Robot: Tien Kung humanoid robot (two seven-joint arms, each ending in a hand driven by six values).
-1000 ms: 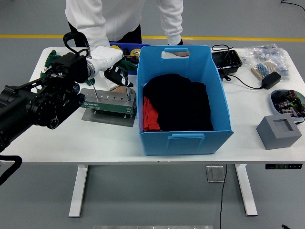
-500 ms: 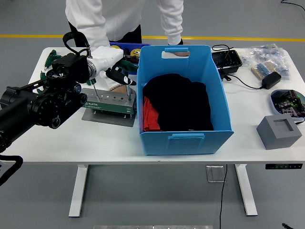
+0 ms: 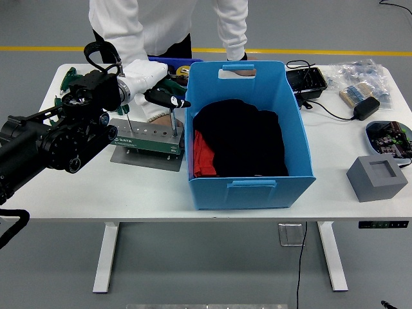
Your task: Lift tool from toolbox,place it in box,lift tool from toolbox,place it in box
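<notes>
Bright, even light falls from overhead, so the white tabletop [image 3: 161,187] reads almost flat, with only soft, short shadows beside the blue box [image 3: 248,138] and the grey block [image 3: 377,177], and a dim patch on the floor under the table. The person's white sleeve [image 3: 122,29] and the white-covered left hand [image 3: 147,76] are close to washed out, while the black cloth [image 3: 248,138] inside the box and the black left arm [image 3: 45,141] lose detail in darkness. Focus is sharp throughout, without visible motion blur or bending at the edges.

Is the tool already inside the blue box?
No. The left hand holds the green-handled tool above the green toolbox, left of the blue box wall, not yet over its opening.
</notes>
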